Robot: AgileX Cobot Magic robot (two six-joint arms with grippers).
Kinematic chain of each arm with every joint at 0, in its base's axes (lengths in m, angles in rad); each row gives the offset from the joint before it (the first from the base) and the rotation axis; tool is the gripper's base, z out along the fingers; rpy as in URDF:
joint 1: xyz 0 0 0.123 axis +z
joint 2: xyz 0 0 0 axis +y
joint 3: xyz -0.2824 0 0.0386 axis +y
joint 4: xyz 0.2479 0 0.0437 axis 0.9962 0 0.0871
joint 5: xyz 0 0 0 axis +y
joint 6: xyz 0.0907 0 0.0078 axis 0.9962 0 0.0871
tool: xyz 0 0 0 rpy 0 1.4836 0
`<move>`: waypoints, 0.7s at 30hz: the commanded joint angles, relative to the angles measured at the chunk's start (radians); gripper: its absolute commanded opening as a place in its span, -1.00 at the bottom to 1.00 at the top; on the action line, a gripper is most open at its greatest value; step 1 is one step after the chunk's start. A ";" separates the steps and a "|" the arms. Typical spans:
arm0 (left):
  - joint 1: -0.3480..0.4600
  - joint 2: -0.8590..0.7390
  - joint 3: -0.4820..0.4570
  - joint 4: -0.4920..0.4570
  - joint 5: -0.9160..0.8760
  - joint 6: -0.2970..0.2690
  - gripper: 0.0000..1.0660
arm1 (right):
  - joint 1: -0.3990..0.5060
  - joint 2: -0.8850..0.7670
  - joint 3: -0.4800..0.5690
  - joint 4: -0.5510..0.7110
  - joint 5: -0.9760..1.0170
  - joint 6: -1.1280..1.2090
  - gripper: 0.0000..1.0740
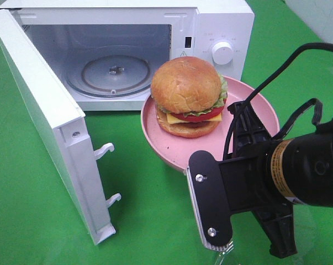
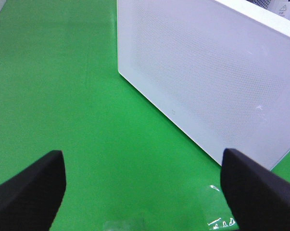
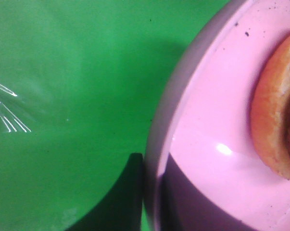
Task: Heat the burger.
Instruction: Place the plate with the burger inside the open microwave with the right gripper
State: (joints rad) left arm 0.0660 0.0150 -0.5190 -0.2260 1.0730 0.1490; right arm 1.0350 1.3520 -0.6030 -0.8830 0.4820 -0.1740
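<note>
Two grippers, two states: my right gripper point(image 3: 154, 202) is clamped on the near rim of the pink plate point(image 1: 155, 132). The burger point(image 1: 188, 96) sits on that plate, just in front of the open microwave point(image 1: 221, 22). My left gripper point(image 2: 142, 175) gapes wide, empty, facing the door point(image 2: 207, 82) from outside.

I am looking down on a green table point(image 1: 33, 221). It is carrying a white microwave point(image 1: 232, 22) at its far side, and the oven's door point(image 1: 39, 110) is standing open toward the left. A pink plate point(image 1: 172, 157) is showing just before the oven; whether it is resting on the green I cannot tell.
</note>
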 commanded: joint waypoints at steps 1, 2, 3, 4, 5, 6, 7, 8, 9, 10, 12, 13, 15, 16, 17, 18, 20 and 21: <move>0.002 -0.002 0.003 -0.002 0.000 0.001 0.51 | -0.035 -0.006 -0.009 -0.052 -0.058 -0.071 -1.00; 0.002 -0.002 0.003 -0.002 0.000 0.001 0.51 | -0.052 -0.006 -0.009 -0.049 -0.066 -0.089 -1.00; 0.002 -0.002 0.003 -0.002 0.000 0.001 0.51 | -0.052 -0.006 -0.009 -0.049 -0.066 -0.089 -1.00; 0.002 -0.002 0.003 -0.002 0.000 0.001 0.51 | -0.067 -0.006 -0.009 -0.032 -0.074 -0.121 -1.00; 0.002 -0.002 0.003 -0.002 0.000 0.001 0.51 | -0.067 -0.006 -0.009 -0.032 -0.074 -0.121 -1.00; 0.002 -0.002 0.003 -0.002 0.000 0.001 0.51 | -0.084 -0.006 -0.009 -0.003 -0.087 -0.172 -1.00; 0.002 -0.002 0.003 -0.002 0.000 0.001 0.51 | -0.084 -0.006 -0.009 -0.003 -0.087 -0.172 -1.00; 0.002 -0.002 0.003 -0.002 0.000 0.001 0.51 | -0.090 -0.006 -0.009 0.005 -0.090 -0.190 -1.00; 0.002 -0.002 0.003 -0.002 0.000 0.001 0.51 | -0.090 -0.006 -0.009 0.005 -0.090 -0.190 -1.00; 0.002 -0.002 0.003 -0.002 0.000 0.001 0.51 | -0.109 -0.006 -0.009 0.033 -0.102 -0.255 -1.00; 0.002 -0.002 0.003 -0.002 0.000 0.001 0.51 | -0.125 -0.006 -0.009 0.051 -0.114 -0.303 -1.00; 0.002 -0.002 0.003 -0.002 0.000 0.001 0.51 | -0.125 -0.006 -0.009 0.051 -0.114 -0.303 -1.00; 0.002 -0.002 0.003 -0.002 0.000 0.001 0.51 | -0.140 -0.006 -0.009 0.053 -0.128 -0.340 -1.00; 0.002 -0.002 0.003 -0.002 0.000 0.001 0.51 | -0.153 -0.006 -0.009 0.054 -0.138 -0.362 -1.00; 0.002 -0.002 0.003 -0.002 0.000 0.001 0.51 | -0.164 -0.006 -0.009 0.065 -0.146 -0.379 -1.00; 0.002 -0.002 0.003 -0.002 0.000 0.001 0.51 | -0.164 -0.006 -0.009 0.065 -0.146 -0.379 -1.00; 0.002 -0.002 0.003 -0.002 0.000 0.001 0.51 | -0.177 -0.006 -0.009 0.092 -0.159 -0.397 -1.00; 0.002 -0.002 0.003 -0.002 0.000 0.001 0.51 | -0.190 -0.006 -0.009 0.126 -0.169 -0.446 -1.00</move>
State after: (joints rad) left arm 0.0660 0.0150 -0.5190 -0.2260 1.0730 0.1490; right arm 0.8620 1.3520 -0.6030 -0.7700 0.3660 -0.5650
